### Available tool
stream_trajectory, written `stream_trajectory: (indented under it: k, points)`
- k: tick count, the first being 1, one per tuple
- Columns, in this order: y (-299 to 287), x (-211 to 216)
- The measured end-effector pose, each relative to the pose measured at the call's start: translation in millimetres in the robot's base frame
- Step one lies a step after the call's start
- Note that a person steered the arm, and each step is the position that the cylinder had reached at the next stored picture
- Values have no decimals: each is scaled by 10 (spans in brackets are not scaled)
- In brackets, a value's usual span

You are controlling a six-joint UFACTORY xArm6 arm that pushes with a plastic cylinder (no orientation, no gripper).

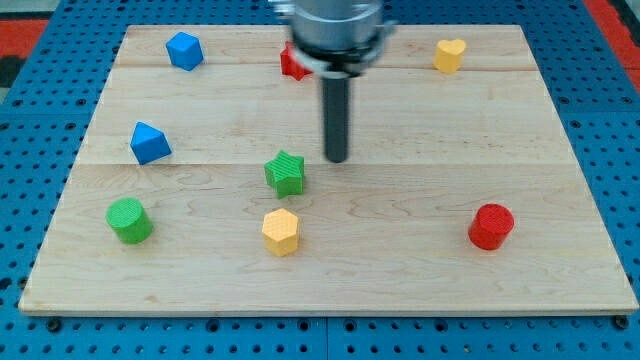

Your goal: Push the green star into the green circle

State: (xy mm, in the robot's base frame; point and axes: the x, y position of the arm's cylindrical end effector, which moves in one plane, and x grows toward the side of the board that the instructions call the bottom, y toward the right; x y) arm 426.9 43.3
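Observation:
The green star (286, 172) lies near the middle of the wooden board (420, 270). The green circle (130, 220), a short cylinder, stands at the view's lower left, well to the left of and slightly below the star. My tip (337, 158) is just to the right of the star and a little above it, with a small gap between them. The dark rod rises from there to the arm's head at the view's top.
A yellow hexagon (281, 232) sits just below the star. A blue block (149, 142) lies at the left, a blue block (185, 50) at the top left. A red block (292, 64) is partly hidden behind the arm. A yellow heart (450, 54) is at the top right, a red cylinder (491, 226) at the lower right.

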Motion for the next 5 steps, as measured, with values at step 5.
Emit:
stream_trajectory:
  k: [5]
  points:
    - [-1022,359]
